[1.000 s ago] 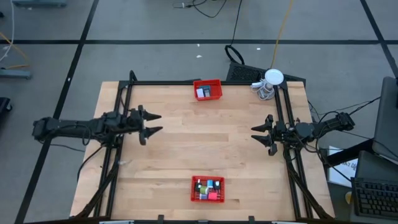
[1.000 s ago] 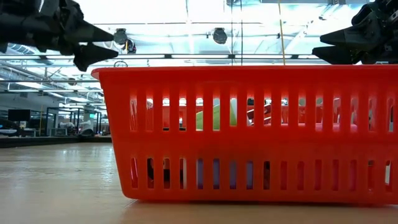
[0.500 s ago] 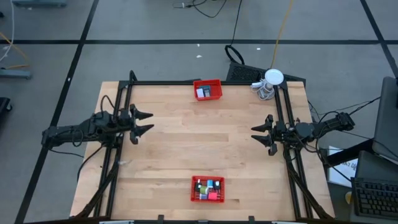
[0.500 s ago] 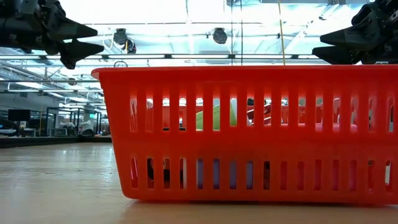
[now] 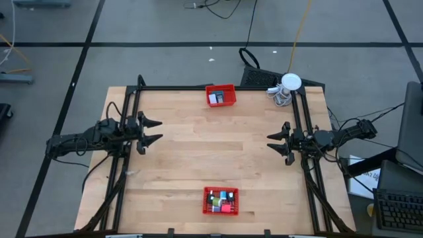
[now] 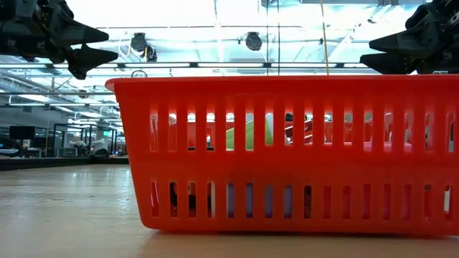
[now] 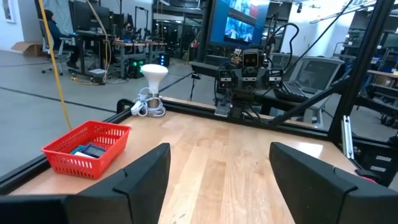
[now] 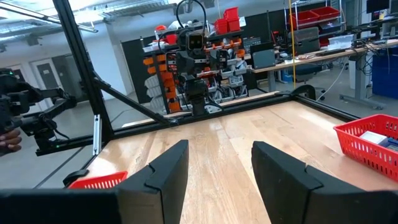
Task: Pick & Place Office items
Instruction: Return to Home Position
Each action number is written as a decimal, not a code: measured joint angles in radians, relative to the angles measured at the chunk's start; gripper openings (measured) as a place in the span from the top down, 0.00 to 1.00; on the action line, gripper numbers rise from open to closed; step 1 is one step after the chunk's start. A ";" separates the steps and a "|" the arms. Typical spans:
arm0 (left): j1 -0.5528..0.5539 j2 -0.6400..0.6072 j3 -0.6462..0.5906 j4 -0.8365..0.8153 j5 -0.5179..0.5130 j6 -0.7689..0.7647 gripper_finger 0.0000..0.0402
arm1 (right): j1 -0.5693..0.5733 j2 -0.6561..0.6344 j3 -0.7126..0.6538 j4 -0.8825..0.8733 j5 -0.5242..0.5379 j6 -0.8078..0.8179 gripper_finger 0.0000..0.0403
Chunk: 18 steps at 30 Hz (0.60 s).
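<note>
Office items (image 5: 221, 197) in red basket (image 5: 204, 201), pale wooden table (image 5: 211, 147), grey floor (image 5: 165, 61)

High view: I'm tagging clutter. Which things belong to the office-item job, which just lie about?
Job: office items in the near red basket; far red basket; left gripper, right gripper, both open.
Lying about: white round object with coiled cable.

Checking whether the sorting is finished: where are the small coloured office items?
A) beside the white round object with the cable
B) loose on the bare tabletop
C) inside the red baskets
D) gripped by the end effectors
C: in the high view the office items lie inside the near red basket and the far red basket, while the left end effector and right end effector hang open and empty at the table's sides.
</note>
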 joint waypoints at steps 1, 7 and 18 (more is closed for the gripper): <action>0.000 0.000 0.000 0.000 0.000 0.000 0.32 | 0.000 0.000 0.000 0.000 0.000 0.000 0.59; -0.002 0.000 0.000 0.007 0.000 -0.018 0.30 | 0.000 0.000 0.000 0.000 0.000 0.000 0.59; -0.002 0.001 -0.097 0.133 0.006 -0.035 0.32 | 0.000 0.000 0.000 0.000 0.000 0.000 0.59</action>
